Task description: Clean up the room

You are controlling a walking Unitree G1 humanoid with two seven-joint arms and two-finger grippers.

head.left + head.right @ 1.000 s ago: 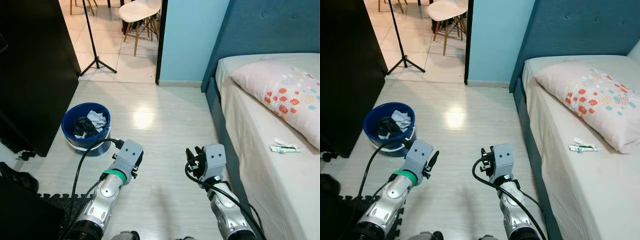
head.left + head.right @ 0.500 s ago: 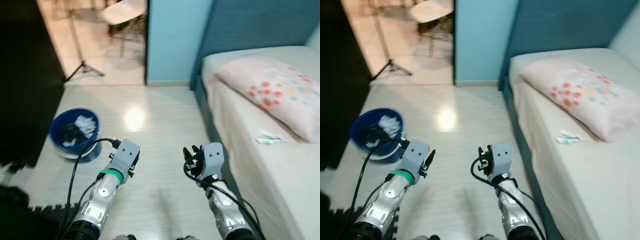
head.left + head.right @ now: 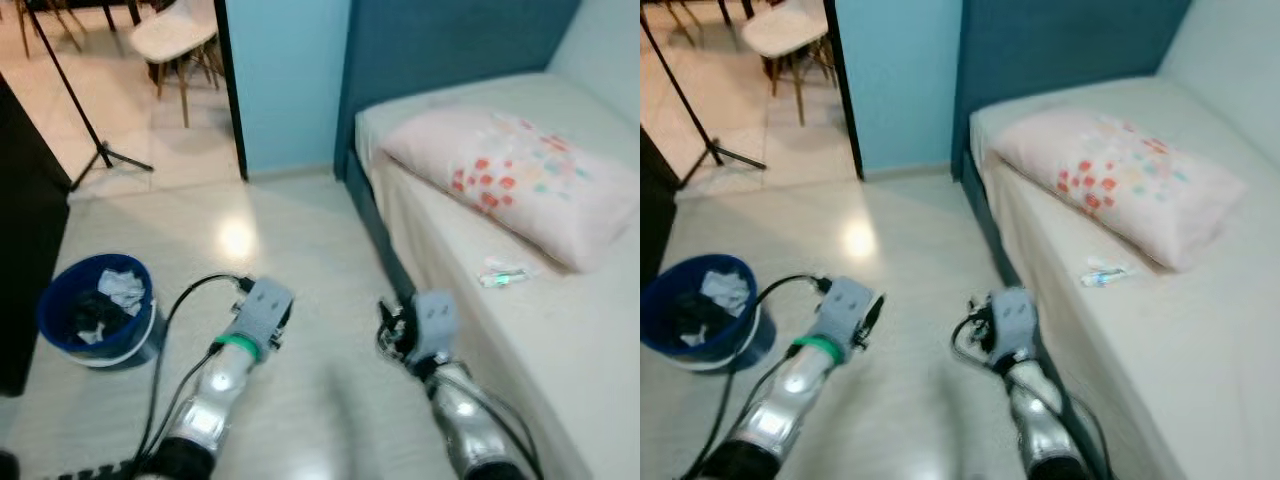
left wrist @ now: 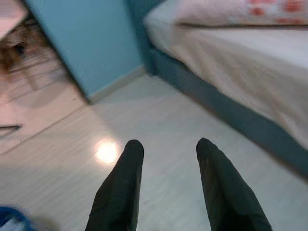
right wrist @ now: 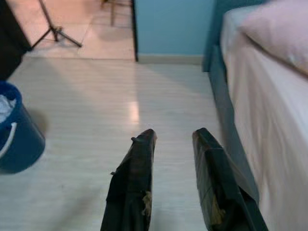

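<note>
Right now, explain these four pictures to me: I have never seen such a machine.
This is a walking humanoid robot with two silver arms. Two pictures come from its head, looking down and forward; each of the others looks along one arm's two black fingers. In the head views the left end effector and the right end effector hang above the pale floor, both open and holding nothing. To the robot's left stands a blue bucket with crumpled scraps inside. To its right is a bed with a patterned pillow; a small wrapper lies on the sheet just before the pillow. Beyond a doorway stand a white chair and a tripod.
</note>
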